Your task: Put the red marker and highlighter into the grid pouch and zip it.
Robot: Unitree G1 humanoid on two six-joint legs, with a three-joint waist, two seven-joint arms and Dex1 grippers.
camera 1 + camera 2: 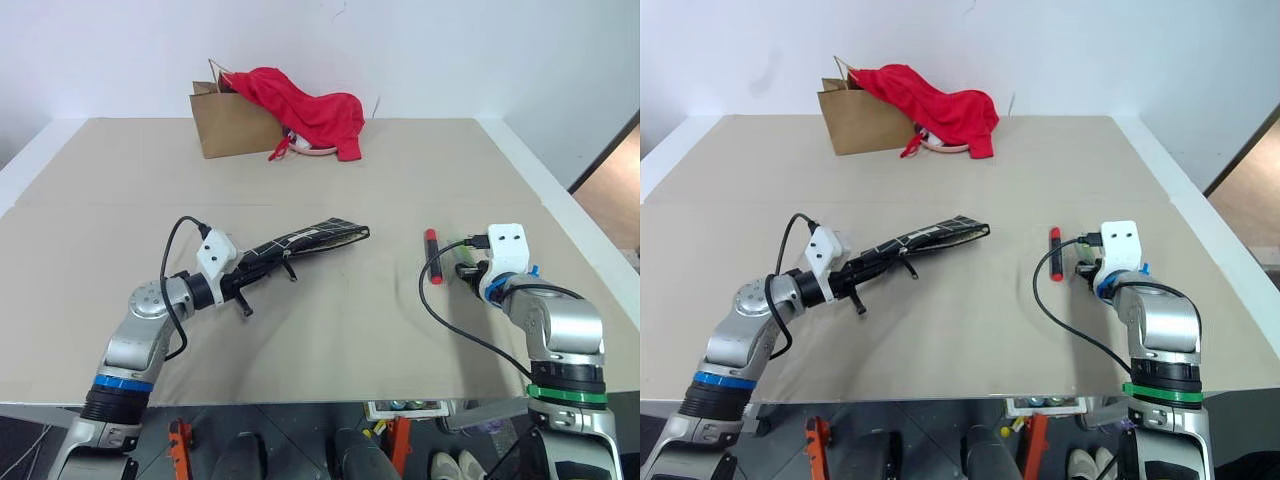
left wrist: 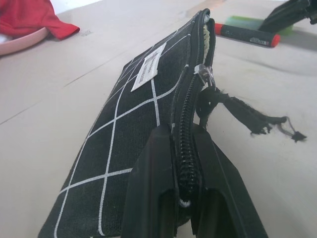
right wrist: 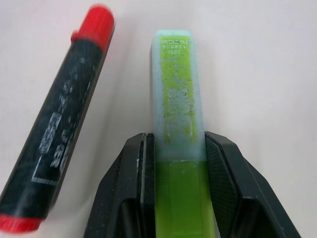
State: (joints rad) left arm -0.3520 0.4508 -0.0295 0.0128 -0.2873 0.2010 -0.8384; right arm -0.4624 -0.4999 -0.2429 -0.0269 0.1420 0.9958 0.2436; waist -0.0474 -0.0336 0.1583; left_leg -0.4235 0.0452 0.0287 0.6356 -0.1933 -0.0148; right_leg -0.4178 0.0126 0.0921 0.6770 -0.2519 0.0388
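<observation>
Highlighter (image 3: 177, 94): short, chunky, lime translucent plastic; I judge it light, rigid and somewhat slick, best taken across the flat sides of its barrel. It lies on the table (image 1: 330, 340) between the fingers of my right gripper (image 3: 181, 148), both pads touching its sides, cap end pointing toward me; clamped, not yet lifted.

Red marker (image 1: 432, 254): slim black barrel, red cap; likely light and stiff, apt to roll. It lies just beside the highlighter, parallel to it, untouched.

Grid pouch (image 1: 305, 239): black fabric, white lines; soft and floppy, so hold near the zipper edge. My left gripper (image 2: 184, 163) is clenched on that edge at one end; the mouth gapes toward the pens.
</observation>
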